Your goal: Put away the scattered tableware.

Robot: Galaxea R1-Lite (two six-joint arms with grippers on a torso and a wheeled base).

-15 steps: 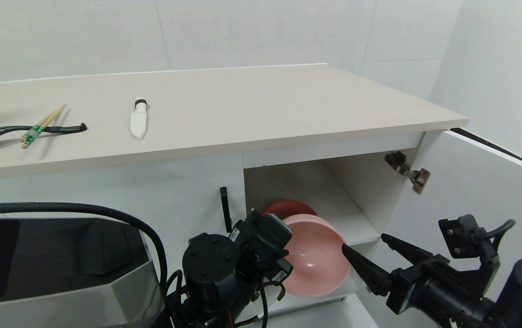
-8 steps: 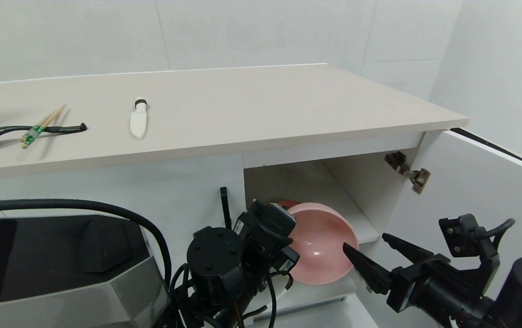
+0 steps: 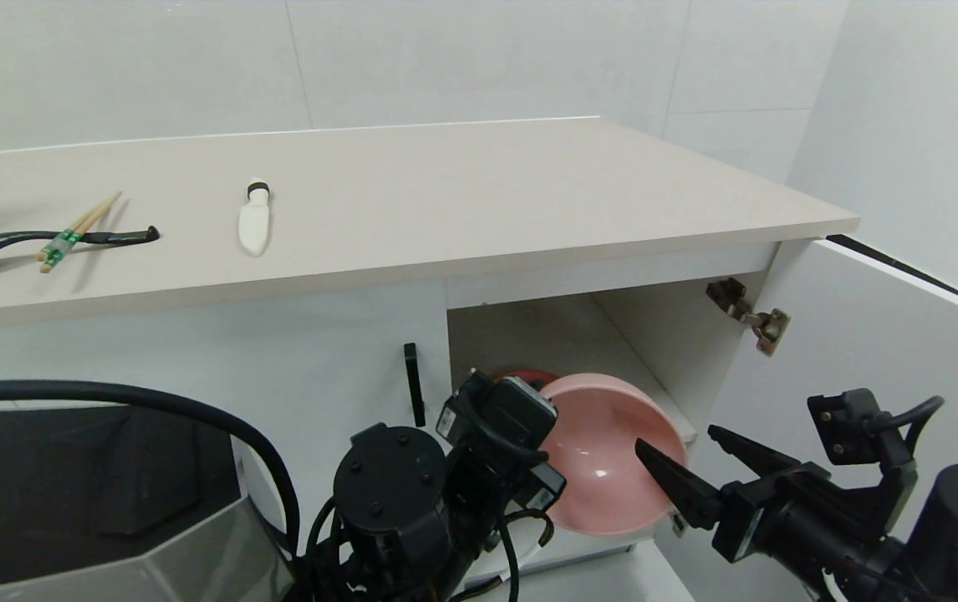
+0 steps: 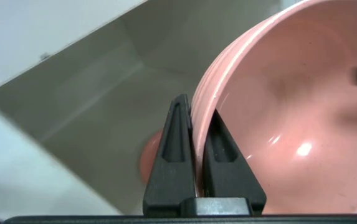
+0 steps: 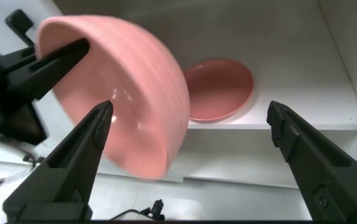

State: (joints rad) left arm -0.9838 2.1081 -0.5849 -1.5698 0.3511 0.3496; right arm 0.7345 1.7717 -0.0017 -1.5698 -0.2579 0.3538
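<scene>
Head view, lower centre: the pink bowl [image 3: 613, 456] hung tilted, rim pinched in my left claw [image 4: 197, 134]; my right claw [image 3: 675, 441] gaped just right. Up-frame beyond, the red plate [image 5: 218, 90] lay on the cabinet shelf [image 5: 290, 56].

No text, number or sign can be read anywhere. Small white stickers [image 3: 446, 423] sit on the black camera housing at the left arm's wrist, but their print is too small to make out. A green band [image 3: 66, 240] wraps the chopsticks [image 3: 88, 215] lying on the bench [image 3: 462, 192], and no lettering can be told on it
</scene>
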